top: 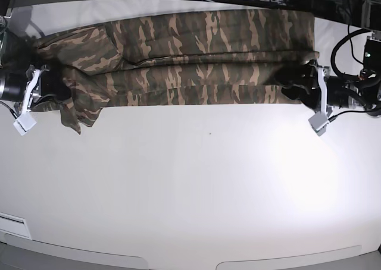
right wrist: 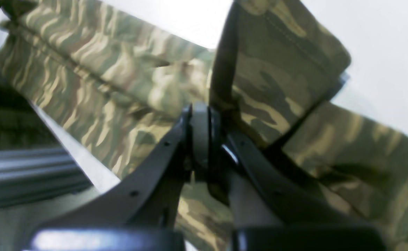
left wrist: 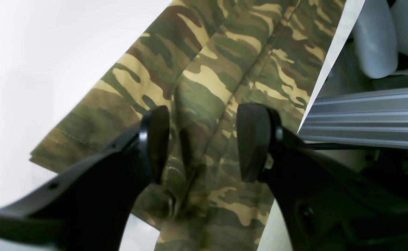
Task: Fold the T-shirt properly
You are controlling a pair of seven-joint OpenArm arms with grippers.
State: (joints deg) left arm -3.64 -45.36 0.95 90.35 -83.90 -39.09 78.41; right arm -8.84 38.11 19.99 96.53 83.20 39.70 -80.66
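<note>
Nearest the base camera lay bare white surface (top: 196, 192), with nothing on its front half. Farther back stretched the T-shirt (top: 190, 50), folded into a long camouflage band across the far side, from one arm to the other. At that view's left edge sat the right gripper (top: 59, 85), fingers (right wrist: 200, 132) pinched tight together on a fold of the T-shirt (right wrist: 280, 80), cloth standing up between and around them, a sleeve end drooping just in front. Along the middle ran lengthwise creases in the cloth. At the right edge sat the left gripper (top: 294, 87), fingers (left wrist: 155, 139) spread wide above the T-shirt (left wrist: 207, 87), gripping nothing, one on each side of a raised ridge of cloth.
</note>
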